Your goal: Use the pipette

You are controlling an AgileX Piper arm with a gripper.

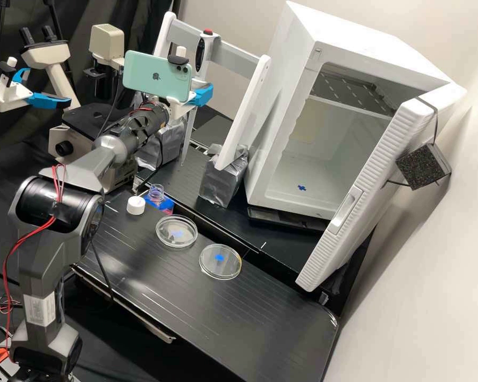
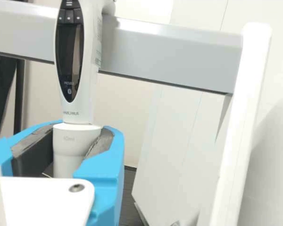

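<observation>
Pale wall [image 2: 125, 101] beyond the gripper [image 2: 80, 139]. Closed snugly on the near-upright pipette [image 2: 87, 101] between its jaws, seemingly at pick-up. Next, must ease it clear of the crossbar [image 2: 170, 56]

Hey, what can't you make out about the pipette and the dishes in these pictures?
- Pipette's upper end: cut off by the wrist view's edge.
- Its lower part: wrist view, behind the gripper.
- Reading on its screen: wrist view, too dark.
- Any liquid in the two dishes: high view, too faint.
</observation>
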